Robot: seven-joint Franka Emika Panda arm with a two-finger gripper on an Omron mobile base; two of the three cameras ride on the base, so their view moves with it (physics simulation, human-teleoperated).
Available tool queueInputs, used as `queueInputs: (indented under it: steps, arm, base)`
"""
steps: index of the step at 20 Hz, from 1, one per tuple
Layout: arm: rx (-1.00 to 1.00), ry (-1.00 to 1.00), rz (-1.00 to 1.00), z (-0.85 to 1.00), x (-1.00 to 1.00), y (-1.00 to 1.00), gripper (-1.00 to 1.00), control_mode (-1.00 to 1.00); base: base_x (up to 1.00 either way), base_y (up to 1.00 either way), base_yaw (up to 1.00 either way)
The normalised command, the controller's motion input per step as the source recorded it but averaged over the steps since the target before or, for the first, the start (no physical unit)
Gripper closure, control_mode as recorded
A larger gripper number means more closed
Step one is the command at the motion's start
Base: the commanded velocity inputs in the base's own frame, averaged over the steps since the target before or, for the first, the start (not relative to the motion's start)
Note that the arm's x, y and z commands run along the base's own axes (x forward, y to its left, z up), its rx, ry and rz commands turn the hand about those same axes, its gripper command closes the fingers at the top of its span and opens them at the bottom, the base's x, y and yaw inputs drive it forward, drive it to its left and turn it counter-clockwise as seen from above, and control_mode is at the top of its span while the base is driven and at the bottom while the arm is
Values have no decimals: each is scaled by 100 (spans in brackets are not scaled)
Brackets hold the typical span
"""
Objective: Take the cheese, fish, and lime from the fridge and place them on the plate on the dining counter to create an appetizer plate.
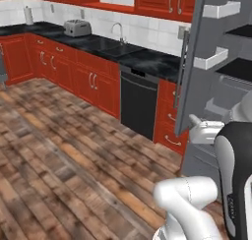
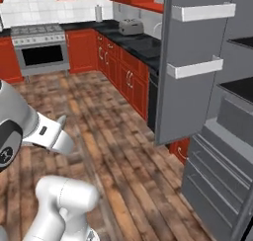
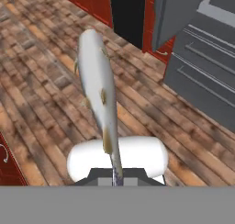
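A slender silvery-grey fish (image 3: 97, 81) stretches up the middle of the hand view, head away and tail down at my gripper (image 3: 117, 176), which is shut on the tail. It hangs over the wooden floor. The grey fridge (image 1: 219, 81) stands to the right with its door (image 2: 192, 77) swung open, showing white door bins, black shelves and grey drawers (image 2: 217, 180). In the hand view the fridge's drawers (image 3: 202, 67) lie at the upper right, apart from the fish. The cheese, lime, plate and dining counter are out of view.
Red base cabinets (image 1: 93, 81) with a black counter run along the wall, with a black dishwasher (image 1: 139, 106), a sink tap (image 1: 118, 32) and a toaster (image 1: 77, 27). A steel range (image 2: 42, 50) stands at the far left. Plank floor (image 1: 64, 160) spreads wide.
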Motion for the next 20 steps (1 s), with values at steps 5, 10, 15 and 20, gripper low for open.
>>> queueInputs:
  steps: [5, 10, 15, 20]
  arm:
    - [0, 0, 0, 0, 0, 0, 100, 100]
    - [0, 0, 0, 0, 0, 0, 100, 100]
    - [0, 0, 0, 0, 0, 0, 100, 100]
    - [0, 0, 0, 0, 0, 0, 100, 100]
  base:
    - [71, 0, 34]
    - [100, 0, 24]
    - [100, 0, 19]
    - [100, 0, 20]
